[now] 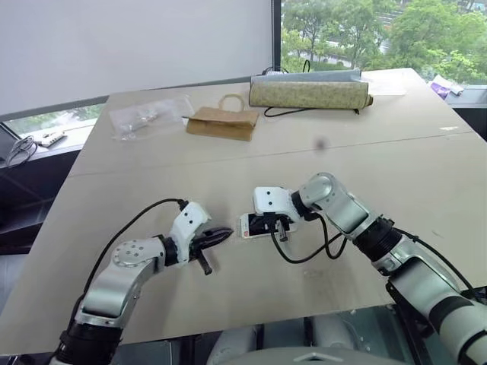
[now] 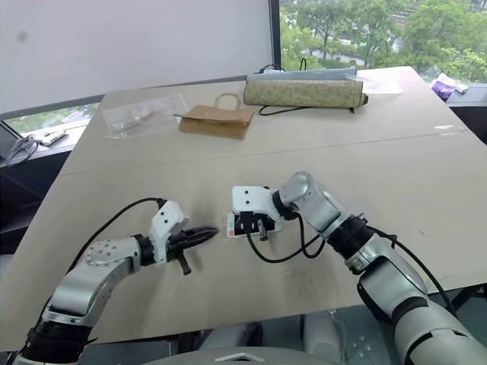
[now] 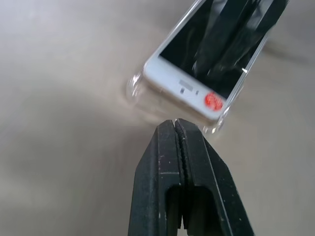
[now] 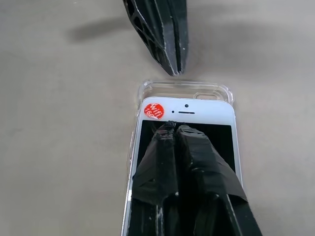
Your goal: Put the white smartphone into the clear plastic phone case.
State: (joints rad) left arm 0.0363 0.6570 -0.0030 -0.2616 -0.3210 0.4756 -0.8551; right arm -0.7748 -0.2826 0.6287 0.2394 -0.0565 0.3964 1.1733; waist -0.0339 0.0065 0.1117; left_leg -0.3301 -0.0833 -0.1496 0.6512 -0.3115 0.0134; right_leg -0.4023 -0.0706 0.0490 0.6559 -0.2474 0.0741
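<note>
Near the front edge of the table [image 1: 426,175], your left gripper [image 1: 225,234] sits with its fingers pressed together, holding nothing, tip aimed at the end of the phone and just short of the case rim. Right beside it, the white phone [image 4: 187,112] lies screen-up only partly inside the clear case [image 4: 183,87], flat on the table, red sticker [image 4: 153,111] on its top bezel. Your right gripper [image 4: 172,126] is fully closed too, fingertips resting on the black screen, pressing down rather than grasping. Further back you have a clear plastic bag [image 1: 148,115], a brown paper bag [image 1: 223,122], and a long patterned pouch [image 1: 308,93] at the far edge.
</note>
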